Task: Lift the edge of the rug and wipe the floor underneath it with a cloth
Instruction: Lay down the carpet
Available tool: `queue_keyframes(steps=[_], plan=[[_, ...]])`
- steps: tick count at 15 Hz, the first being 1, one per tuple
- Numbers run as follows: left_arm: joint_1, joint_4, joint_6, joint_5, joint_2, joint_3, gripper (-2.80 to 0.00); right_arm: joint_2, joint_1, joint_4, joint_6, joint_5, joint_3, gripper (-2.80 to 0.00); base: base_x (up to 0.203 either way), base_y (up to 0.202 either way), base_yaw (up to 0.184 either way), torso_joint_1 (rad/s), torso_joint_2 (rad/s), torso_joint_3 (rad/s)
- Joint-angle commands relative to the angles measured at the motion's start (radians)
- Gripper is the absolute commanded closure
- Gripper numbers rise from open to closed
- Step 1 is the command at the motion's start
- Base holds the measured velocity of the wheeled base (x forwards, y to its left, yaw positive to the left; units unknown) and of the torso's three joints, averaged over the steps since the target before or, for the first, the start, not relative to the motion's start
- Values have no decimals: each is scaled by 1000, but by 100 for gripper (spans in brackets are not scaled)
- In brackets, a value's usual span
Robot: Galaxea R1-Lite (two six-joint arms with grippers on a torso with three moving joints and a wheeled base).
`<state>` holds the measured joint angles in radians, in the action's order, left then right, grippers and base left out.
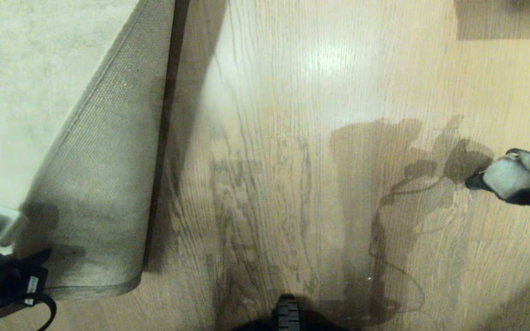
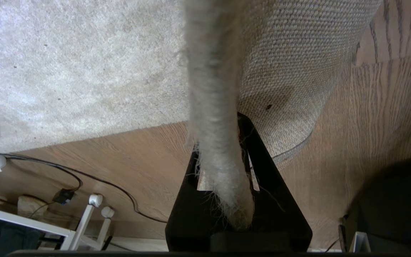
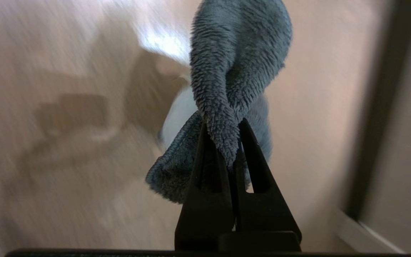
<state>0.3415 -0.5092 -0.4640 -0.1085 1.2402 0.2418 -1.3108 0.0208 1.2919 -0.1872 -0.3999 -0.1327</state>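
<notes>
Wood-grain floor fills your head view; your left end effector, at eight o'clock, pinches the rug edge folded back, while your right end effector, at three o'clock, clamps the cloth.

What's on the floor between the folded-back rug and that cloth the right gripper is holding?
Nothing: in the head view only bare floor, crossed by shadows, separates the rug edge from the cloth.
</notes>
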Motion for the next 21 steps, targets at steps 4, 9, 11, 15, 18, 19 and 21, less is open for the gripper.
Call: queue_keyframes(steps=[4,9,11,15,18,19,21], plan=[[-13,-2,-2,1,-1,-1,0,390,32,-269,9,27,129,0,0,0,0,0,0,0],[-17,-2,-3,1,-7,-2,0,902,30,-799,54,149,132,0,0,0,0,0,0,0],[-21,-2,-4,3,-10,-4,0,1116,5,-1055,76,220,119,0,0,0,0,0,0,0],[-35,-2,-28,4,-16,-4,0,1311,-23,-1451,174,406,70,0,0,0,0,0,0,0],[-33,-2,-27,4,-16,-6,0,1311,-24,-1448,175,408,71,0,0,0,0,0,0,0],[-33,-3,-27,4,-16,-10,0,1311,-25,-1448,175,408,71,0,0,0,0,0,0,0],[-33,-3,-24,4,-16,-16,0,1311,-24,-1448,175,408,71,0,0,0,0,0,0,0]])
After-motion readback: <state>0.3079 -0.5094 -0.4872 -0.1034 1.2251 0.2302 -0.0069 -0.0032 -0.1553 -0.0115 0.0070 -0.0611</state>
